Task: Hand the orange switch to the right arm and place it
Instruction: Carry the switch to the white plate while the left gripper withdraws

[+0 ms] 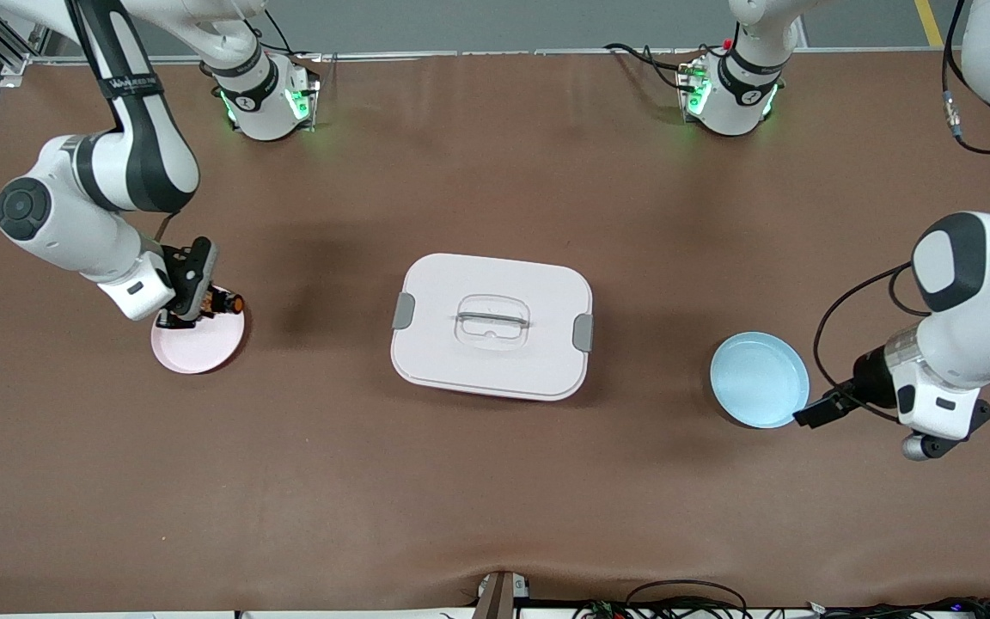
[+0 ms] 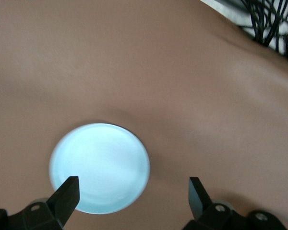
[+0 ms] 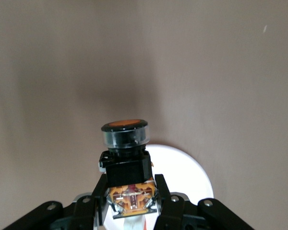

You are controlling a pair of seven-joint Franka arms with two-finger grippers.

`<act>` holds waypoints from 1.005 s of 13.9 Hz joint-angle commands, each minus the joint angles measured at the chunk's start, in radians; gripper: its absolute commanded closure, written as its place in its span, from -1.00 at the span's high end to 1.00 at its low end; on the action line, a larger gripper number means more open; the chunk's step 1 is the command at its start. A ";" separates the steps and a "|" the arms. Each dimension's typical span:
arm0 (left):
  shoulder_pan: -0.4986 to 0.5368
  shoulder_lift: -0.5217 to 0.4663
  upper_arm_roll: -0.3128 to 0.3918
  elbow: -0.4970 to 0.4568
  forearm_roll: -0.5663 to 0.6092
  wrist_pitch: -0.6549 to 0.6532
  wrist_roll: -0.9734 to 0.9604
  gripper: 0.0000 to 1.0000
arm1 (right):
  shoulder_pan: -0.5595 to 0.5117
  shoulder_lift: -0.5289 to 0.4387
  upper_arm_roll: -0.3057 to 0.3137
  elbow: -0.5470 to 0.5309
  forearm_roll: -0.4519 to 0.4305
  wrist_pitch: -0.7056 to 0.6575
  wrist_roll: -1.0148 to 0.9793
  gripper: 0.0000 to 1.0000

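Note:
The orange switch, black-bodied with a round orange cap, is clamped in my right gripper high above a pink plate at the right arm's end of the table. In the right wrist view the switch sits between the shut fingers of the right gripper, cap pointing away, with the plate under it. My left gripper is open and empty beside a light blue plate. In the left wrist view the left gripper has its fingers wide apart above that plate.
A white lidded box with grey side clips and a clear handle sits in the middle of the table. Cables hang over the table edge nearest the front camera. The brown table mat lies bare between the box and that edge.

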 commanded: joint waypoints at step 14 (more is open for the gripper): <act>0.083 -0.234 -0.008 -0.110 0.086 -0.060 0.400 1.00 | -0.148 0.193 0.019 -0.064 -0.082 0.348 -0.110 -1.00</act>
